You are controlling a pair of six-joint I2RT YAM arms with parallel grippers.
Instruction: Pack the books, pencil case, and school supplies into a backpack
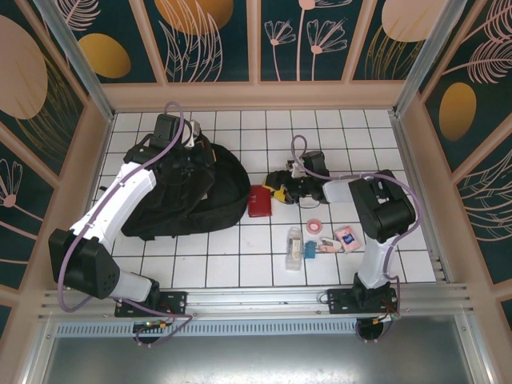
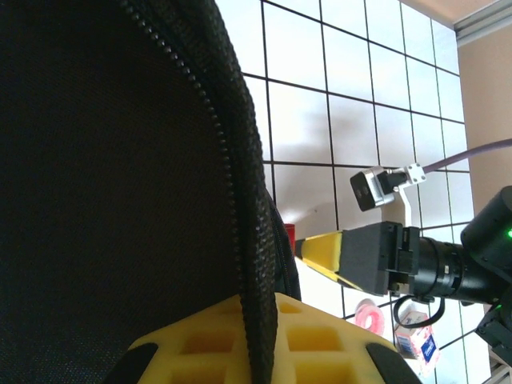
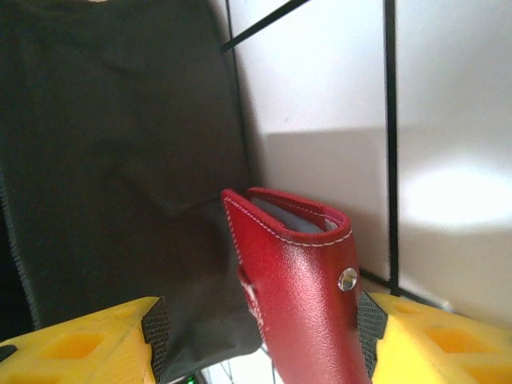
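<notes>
The black backpack (image 1: 188, 196) lies at the left of the table. My left gripper (image 1: 180, 152) is shut on its zipped rim (image 2: 252, 240), which runs up between the yellow fingers (image 2: 200, 344). A red pencil case (image 1: 259, 201) with a metal snap sits at the backpack's right edge. My right gripper (image 3: 262, 332) stands open around the pencil case (image 3: 300, 296). The case leans on the right pad (image 3: 366, 328), and a gap with black backpack fabric (image 3: 120, 144) separates it from the left pad. The books are out of view.
School supplies lie on the white tiles right of centre: a pink tape roll (image 1: 315, 225), a blue-and-white card (image 1: 346, 236), a pale pink piece (image 1: 328, 244) and a clear packet (image 1: 295, 248). Wooden walls (image 1: 256, 94) ring the table.
</notes>
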